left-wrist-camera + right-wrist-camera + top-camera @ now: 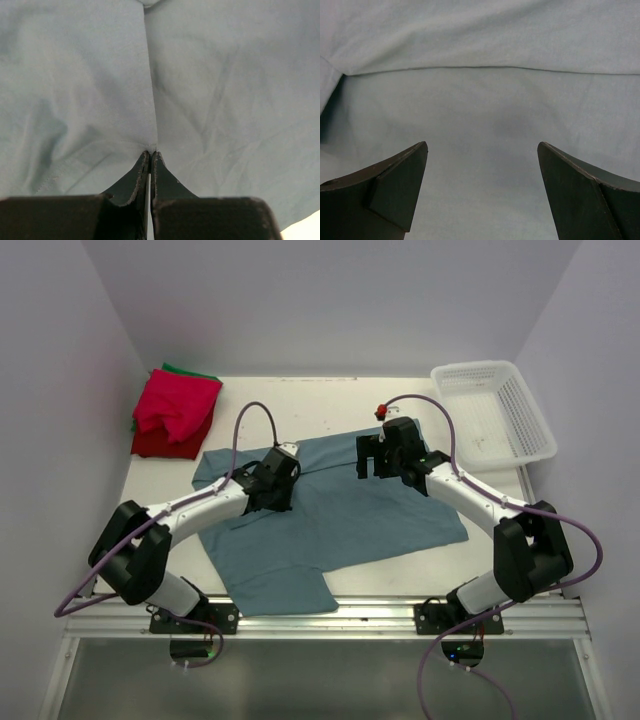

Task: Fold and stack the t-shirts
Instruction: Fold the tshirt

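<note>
Matt soft cloth blue-grey t-shirt point(340, 515), plastic mesh basket point(492, 410)

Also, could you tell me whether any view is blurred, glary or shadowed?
Top external: sharp, evenly lit, no glare on the blue-grey t-shirt. Left wrist: shut jaws dark, cloth slightly soft. Right wrist: open jaws underexposed, faint shadow on the cloth.

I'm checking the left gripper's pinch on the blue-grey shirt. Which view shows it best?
Left wrist: the left gripper is closed, fingertips meeting at a raised crease of the blue-grey t-shirt. Top external shows it from above, the pinch hidden under its body. Right wrist shows only cloth and the open right gripper.
</note>
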